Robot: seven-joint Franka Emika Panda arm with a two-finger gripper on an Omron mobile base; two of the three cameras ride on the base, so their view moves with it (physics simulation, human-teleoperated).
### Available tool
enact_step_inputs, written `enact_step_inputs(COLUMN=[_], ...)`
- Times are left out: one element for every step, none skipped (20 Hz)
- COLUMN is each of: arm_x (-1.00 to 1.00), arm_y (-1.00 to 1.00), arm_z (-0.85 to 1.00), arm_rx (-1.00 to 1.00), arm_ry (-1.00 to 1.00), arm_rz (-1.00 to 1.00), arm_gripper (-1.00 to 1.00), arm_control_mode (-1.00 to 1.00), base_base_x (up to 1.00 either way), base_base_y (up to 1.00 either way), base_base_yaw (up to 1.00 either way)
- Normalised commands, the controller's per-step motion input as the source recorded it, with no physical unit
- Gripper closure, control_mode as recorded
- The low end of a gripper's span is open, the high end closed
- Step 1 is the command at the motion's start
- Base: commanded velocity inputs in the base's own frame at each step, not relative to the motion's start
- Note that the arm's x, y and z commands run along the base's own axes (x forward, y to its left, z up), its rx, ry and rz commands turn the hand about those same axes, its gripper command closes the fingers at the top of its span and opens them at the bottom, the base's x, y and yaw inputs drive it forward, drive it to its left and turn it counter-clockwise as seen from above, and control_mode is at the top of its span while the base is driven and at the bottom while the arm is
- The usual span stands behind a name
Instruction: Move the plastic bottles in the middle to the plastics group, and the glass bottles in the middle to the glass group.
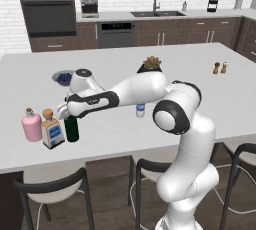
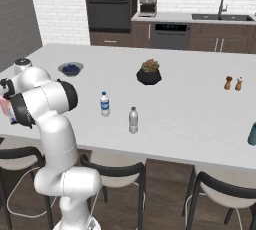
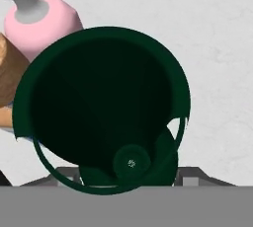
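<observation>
Glass, cork and pale stone-look under my arm

My green wine bottle looks like dark glossy glass; the pink bottle is smooth with a cork stopper; the surface is matt, faintly mottled white.

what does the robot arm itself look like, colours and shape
The arm is glossy white, built of thick rounded segments, with dark grey to black bands at the joints and a black ring around the big elbow joint. The same white shells and dark joint show in the right base view. No cables are visible on it.
</observation>
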Motion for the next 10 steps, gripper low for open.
enact_step_inputs(arm_x=[-0.12, -0.07, -0.06, 0.00, 0.00, 0.00, 0.00, 0.00, 0.00, 0.00], arm_y=[0.00, 0.00, 0.00, 0.00, 0.00, 0.00, 0.00, 0.00, -0.01, -0.04], arm_z=[0.00, 0.00, 0.00, 0.00, 0.00, 0.00, 0.00, 0.00, 0.00, 0.00], arm_rx=[0.00, 0.00, 0.00, 0.00, 0.00, 0.00, 0.00, 0.00, 0.00, 0.00], arm_ry=[0.00, 0.00, 0.00, -0.01, 0.00, -0.01, -0.01, -0.02, 0.00, -0.02], arm_rz=[0.00, 0.00, 0.00, 0.00, 0.00, 0.00, 0.00, 0.00, 0.00, 0.00], arm_gripper=[-1.00, -1.00, -1.00, -1.00, -1.00, -1.00, -1.00, -1.00, -1.00, -1.00], arm_control_mode=[-1.00, -1.00, -1.00, -1.00, -1.00, -1.00, -1.00, -1.00, -1.00, -1.00], base_base_x=[0.00, 0.00, 0.00, 0.00, 0.00, 0.00, 0.00, 0.00, 0.00, 0.00], base_base_y=[0.00, 0.00, 0.00, 0.00, 0.00, 0.00, 0.00, 0.00, 0.00, 0.00], base_base_yaw=[0.00, 0.00, 0.00, 0.00, 0.00, 0.00, 0.00, 0.00, 0.00, 0.00])
